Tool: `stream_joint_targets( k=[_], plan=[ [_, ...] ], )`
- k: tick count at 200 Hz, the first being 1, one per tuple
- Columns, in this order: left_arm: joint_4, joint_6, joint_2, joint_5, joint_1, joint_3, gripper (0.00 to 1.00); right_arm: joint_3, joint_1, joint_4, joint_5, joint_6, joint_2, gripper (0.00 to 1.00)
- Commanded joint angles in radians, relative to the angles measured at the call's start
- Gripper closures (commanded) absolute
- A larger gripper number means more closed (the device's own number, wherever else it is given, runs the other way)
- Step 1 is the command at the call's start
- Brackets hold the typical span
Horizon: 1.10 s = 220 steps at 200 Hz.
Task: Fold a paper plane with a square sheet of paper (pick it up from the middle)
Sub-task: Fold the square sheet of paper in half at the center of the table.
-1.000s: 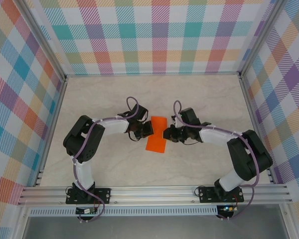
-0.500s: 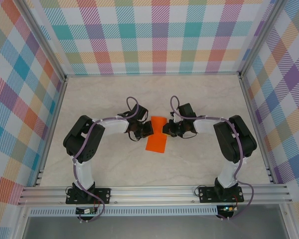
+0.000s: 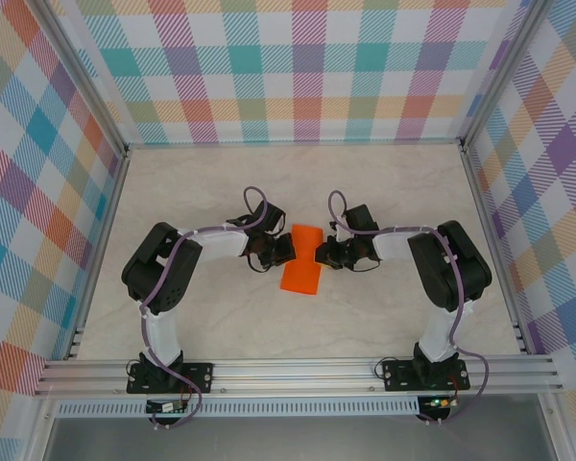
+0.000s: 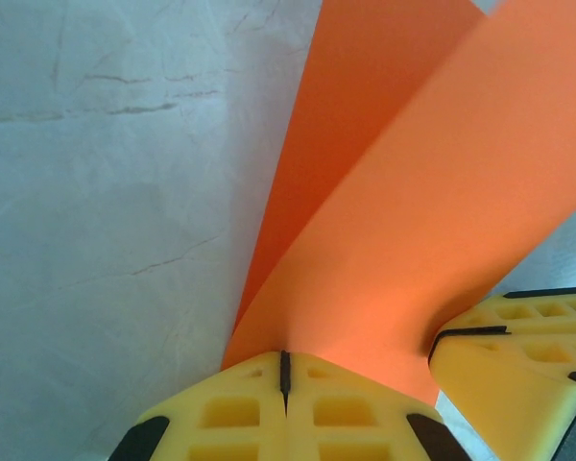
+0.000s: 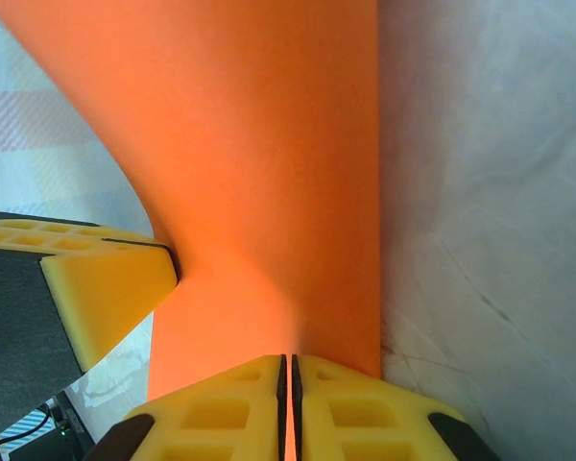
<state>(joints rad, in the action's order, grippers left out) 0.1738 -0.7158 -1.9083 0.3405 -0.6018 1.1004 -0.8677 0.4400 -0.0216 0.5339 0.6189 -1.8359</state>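
Observation:
An orange sheet of paper [image 3: 300,269] lies at the middle of the table, an oblong with its far part raised and bowed between the two grippers. My left gripper [image 3: 287,251] is shut on its left edge, and my right gripper [image 3: 316,254] is slightly open at its right edge. In the left wrist view the paper [image 4: 403,192] fans up out of the closed left gripper [image 4: 284,370], with a right finger [image 4: 518,355] at the lower right. Seen from the right wrist, the paper [image 5: 269,173] runs into the thin slit of the right gripper [image 5: 289,389].
The pale marbled table [image 3: 202,192] is walled by checked panels [image 3: 307,67] at the back and both sides. An aluminium rail [image 3: 298,370] with the arm bases runs along the near edge.
The right arm has drawn its elbow in and its gripper has shifted slightly left along the paper's right edge. The left arm has held still on the paper.

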Motion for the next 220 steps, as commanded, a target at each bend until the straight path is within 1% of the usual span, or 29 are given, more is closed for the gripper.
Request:
stream_joint_targets(
  k=[1, 23, 47, 96, 138, 163, 186, 220],
  plan=[
    [0.071, 0.015, -0.049, -0.017, -0.012, -0.043, 1.0, -0.042, -0.007, 0.034, -0.001, -0.025, 0.039, 0.87],
    [0.07, 0.015, -0.046, -0.018, -0.012, -0.048, 1.0, -0.082, -0.019, 0.049, 0.009, -0.035, 0.048, 0.87],
    [0.068, 0.014, -0.046, -0.018, -0.012, -0.048, 1.0, -0.111, -0.03, 0.056, 0.005, -0.048, 0.013, 0.87],
    [0.072, 0.014, -0.041, -0.021, -0.012, -0.044, 1.0, -0.108, -0.038, 0.05, -0.013, -0.061, -0.069, 0.88],
    [0.08, 0.019, -0.04, -0.024, -0.012, -0.043, 1.0, -0.105, -0.038, 0.06, -0.028, -0.06, -0.096, 0.88],
    [0.084, 0.023, -0.04, -0.026, -0.012, -0.046, 1.0, -0.154, -0.039, 0.13, -0.029, -0.072, -0.056, 0.87],
    [0.083, 0.023, -0.041, -0.024, -0.012, -0.046, 1.0, -0.237, -0.042, 0.231, -0.05, -0.094, -0.031, 0.87],
    [0.083, 0.022, -0.04, -0.023, -0.012, -0.043, 1.0, -0.304, -0.044, 0.264, -0.054, -0.105, -0.078, 0.88]
  ],
)
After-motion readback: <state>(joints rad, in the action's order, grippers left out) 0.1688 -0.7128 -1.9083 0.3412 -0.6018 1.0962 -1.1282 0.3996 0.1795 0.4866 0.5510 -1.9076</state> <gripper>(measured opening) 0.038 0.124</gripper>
